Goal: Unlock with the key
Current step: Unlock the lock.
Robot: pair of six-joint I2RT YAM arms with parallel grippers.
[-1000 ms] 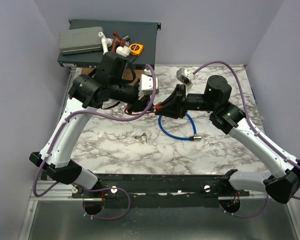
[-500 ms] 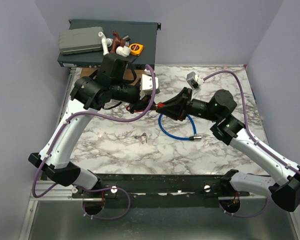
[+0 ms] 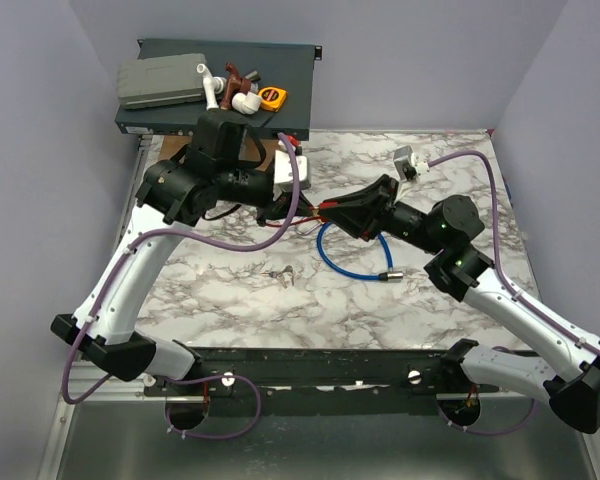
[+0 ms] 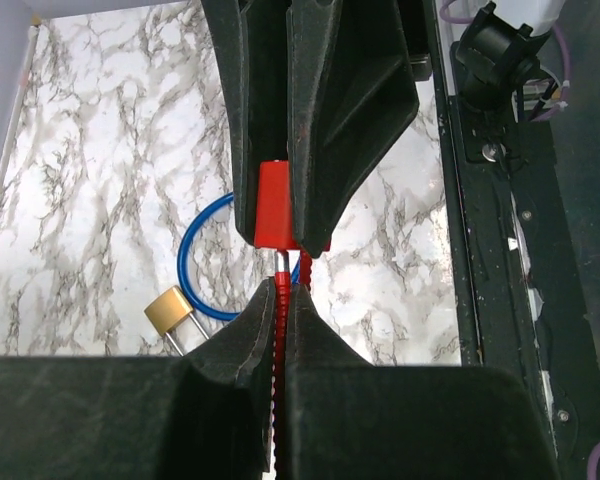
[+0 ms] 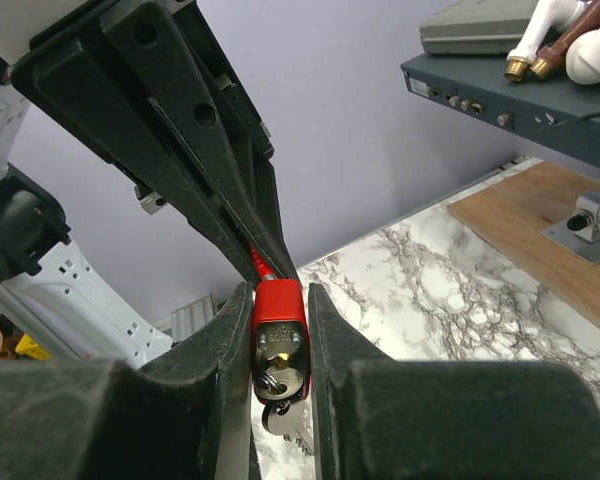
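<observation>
The marble table (image 3: 230, 300) fills most of the top view. At its far edge sits a dark rack unit (image 3: 280, 60) carrying a grey box (image 3: 160, 82) and some small clutter.

Both arms reach inward and meet tip to tip above the far-middle of the table.

The left gripper (image 4: 283, 295) has its fingers pressed together on a thin red cord (image 4: 276, 350), which runs up between them. The right gripper (image 5: 278, 292) faces it. Its two fingers pinch a red lock body from both sides, and their tips almost touch the left gripper's tips.

Below the meeting point, a blue cable lock (image 4: 182, 250) lies looped on the marble. A brass padlock (image 4: 167, 310) lies flat just outside that loop, with its silver shackle pointing away from it.

The cord joins the red lock body through a short silver stud. The key (image 5: 280, 425) is small and silvery. It hangs on a ring from the metal end face of the red lock body, held in the air clear of the table and well apart from the brass padlock.

A pair of small silvery keys lies alone on the marble.
</observation>
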